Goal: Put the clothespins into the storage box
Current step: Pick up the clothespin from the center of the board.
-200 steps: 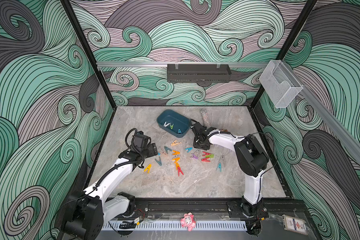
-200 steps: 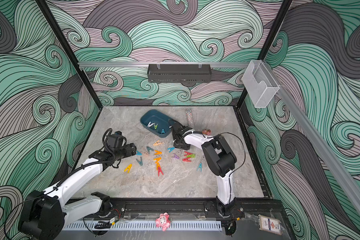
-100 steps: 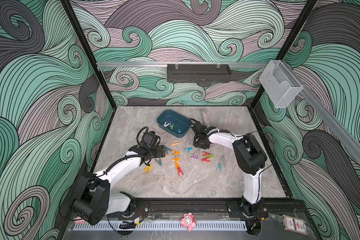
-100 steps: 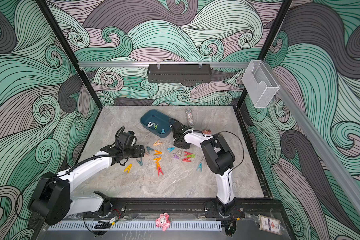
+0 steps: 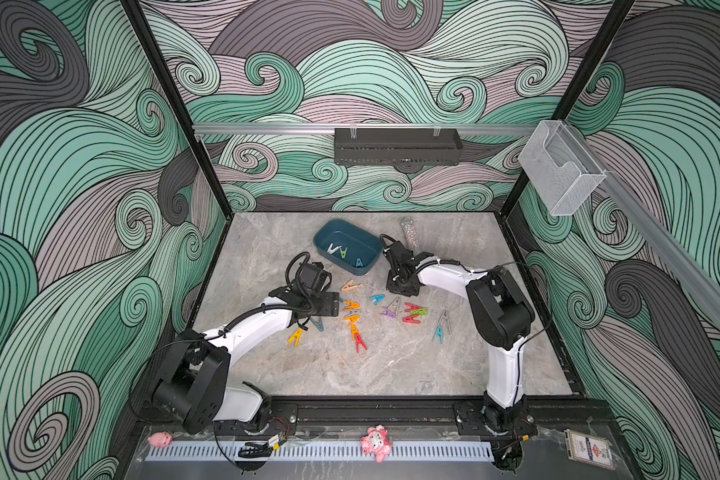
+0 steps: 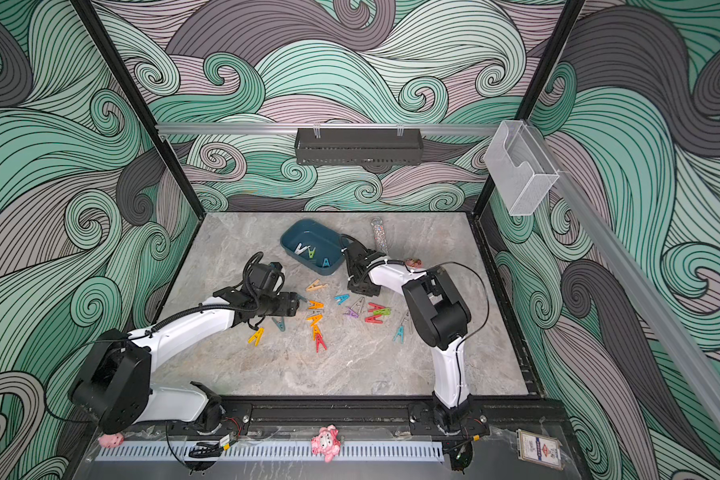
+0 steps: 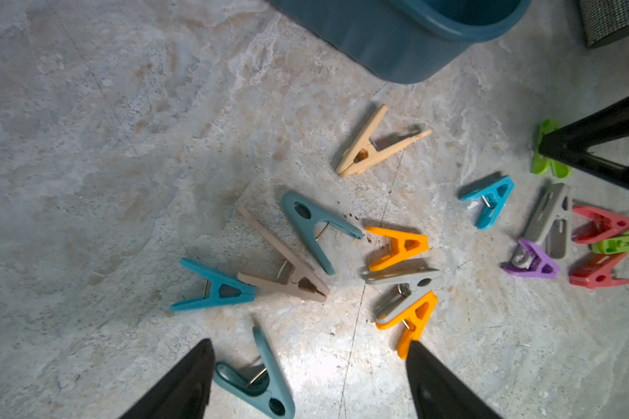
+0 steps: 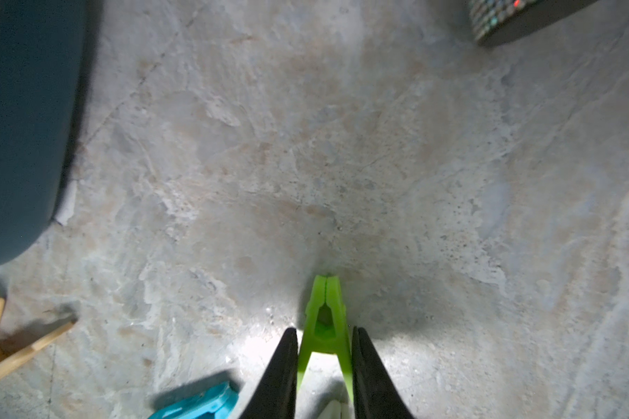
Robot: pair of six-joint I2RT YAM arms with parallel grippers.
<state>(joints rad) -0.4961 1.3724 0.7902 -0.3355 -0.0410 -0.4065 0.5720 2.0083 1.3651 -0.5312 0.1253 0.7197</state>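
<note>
- Marbled grey tabletop (image 5: 308, 374) inside a swirl-patterned booth. The dark teal storage box (image 5: 350, 237) sits toward the back with three clothespins (image 5: 344, 253) inside, and the others lie scattered in front of it.
- Right gripper (image 8: 324, 330) has its jaws pressed on the splayed legs of a lime-green clothespin (image 8: 325, 304), just beside the box. Squeezing sloped legs could squirt the peg forward. It could also open the peg's mouth, so that it twists in the grip on the lift.
- A bright blue clothespin (image 8: 200, 402) lies close by, where a drifting finger might drag it along.
- Left gripper (image 7: 308, 342) hangs wide open over the pile. A teal clothespin (image 7: 269, 377) lies between its fingers and an orange clothespin (image 7: 416, 319) sits right against one tip. Closing here may catch both, or flick the orange one away.
- Both arms work close to the same heap, so they could collide if they head for the box together.
</note>
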